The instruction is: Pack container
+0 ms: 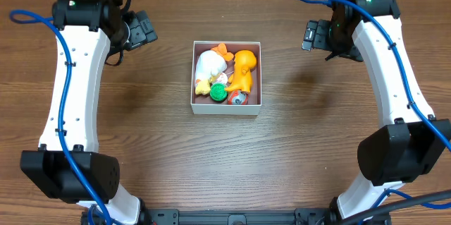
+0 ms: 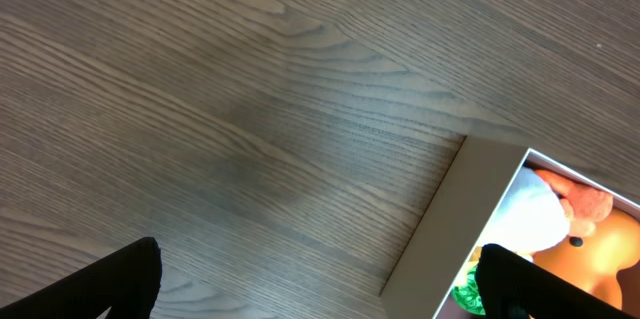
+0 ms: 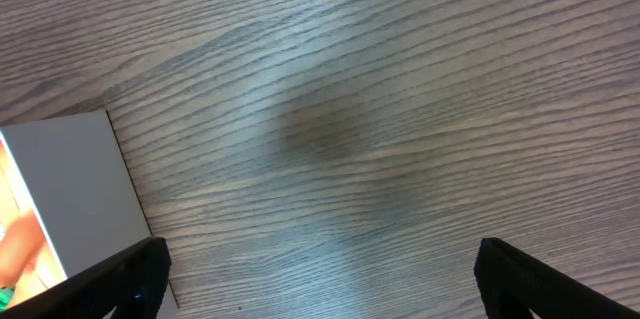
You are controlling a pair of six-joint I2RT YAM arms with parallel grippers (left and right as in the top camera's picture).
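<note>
A dark brown wood-grain surface (image 1: 296,154) fills every view, and the room past it cannot be seen. One container (image 1: 225,110) sits at the middle, between the left arm (image 1: 70,91) and right arm (image 1: 391,70). In it lie at least four toys: one white toy (image 1: 208,64), one orange toy (image 1: 245,65), one green toy (image 1: 218,93), one red toy (image 1: 237,98). The left tool (image 2: 318,251) and right tool (image 3: 320,247) hover over bare wood, fingers spread wide, gripping nothing

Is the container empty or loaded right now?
Loaded: the container holds a white toy, an orange toy, a green piece and a red piece inside its walls.
</note>
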